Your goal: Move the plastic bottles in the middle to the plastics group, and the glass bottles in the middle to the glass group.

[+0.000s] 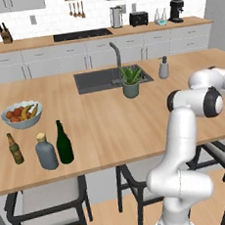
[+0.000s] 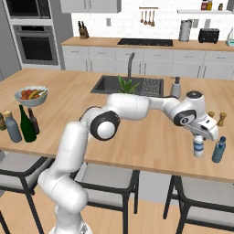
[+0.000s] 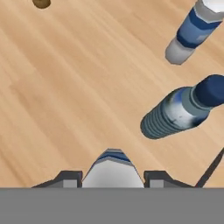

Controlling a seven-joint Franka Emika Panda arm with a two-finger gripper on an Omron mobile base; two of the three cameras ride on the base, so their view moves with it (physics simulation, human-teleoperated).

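Fingers [image 3: 70, 178] are seen in the hand view closed on the small water bottle [image 3: 112, 168], with a blue-capped bottle [image 3: 179, 111] beside it. From the right base, the gripper [image 2: 199, 136] holds that bottle [image 2: 198, 146] upright on the counter [image 2: 151, 137]. From the left base, the green wine bottle [image 1: 63, 143] and squat grey-blue bottle [image 1: 46, 152] stand together.
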